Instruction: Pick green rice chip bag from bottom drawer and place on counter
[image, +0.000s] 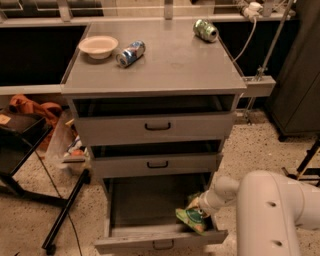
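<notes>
1 tool (198, 207) against bag (190, 219), bottom drawer (145, 241)

The light-green foil chip bag (191, 218) lies near right in the grey metal bottom drawer (145, 205), the gripper (200, 204) just behind it. On the grey metal counter (165, 67), a white round bowl (98, 46) and a blue can (131, 53) lie far left, a green can (206, 30) far right.

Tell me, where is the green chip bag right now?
In the camera view, the green rice chip bag sits at the front right corner of the open bottom drawer, with the gripper right at its top edge.
</notes>
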